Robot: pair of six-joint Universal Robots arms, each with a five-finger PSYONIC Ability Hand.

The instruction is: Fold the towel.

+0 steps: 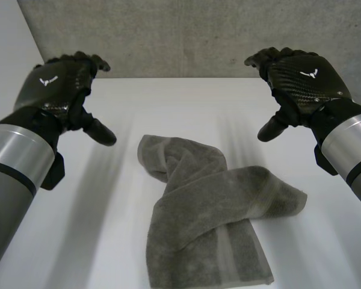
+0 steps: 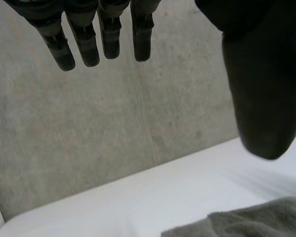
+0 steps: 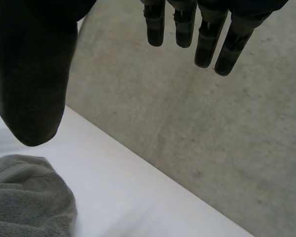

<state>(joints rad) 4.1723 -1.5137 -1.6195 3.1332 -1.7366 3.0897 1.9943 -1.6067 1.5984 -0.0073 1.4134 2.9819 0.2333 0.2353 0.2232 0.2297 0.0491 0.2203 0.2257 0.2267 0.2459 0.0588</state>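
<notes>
Left hand [image 1: 59, 90] hovers above the white surface [image 1: 102, 205], fingers [image 2: 84, 39] straight, thumb apart, holding nothing. Towel [image 1: 210, 223] lies mid-surface between the hands, touching neither, its near end cut off by the head view's edge. It is grey-green terry, bunched and twisted, long axis running far-left to near-right, one flap sticking out rightward. Right hand [image 1: 301, 75] hovers likewise, fingers relaxed, empty.

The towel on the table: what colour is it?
The towel is plain grey-green, shown best in the head view.
</notes>
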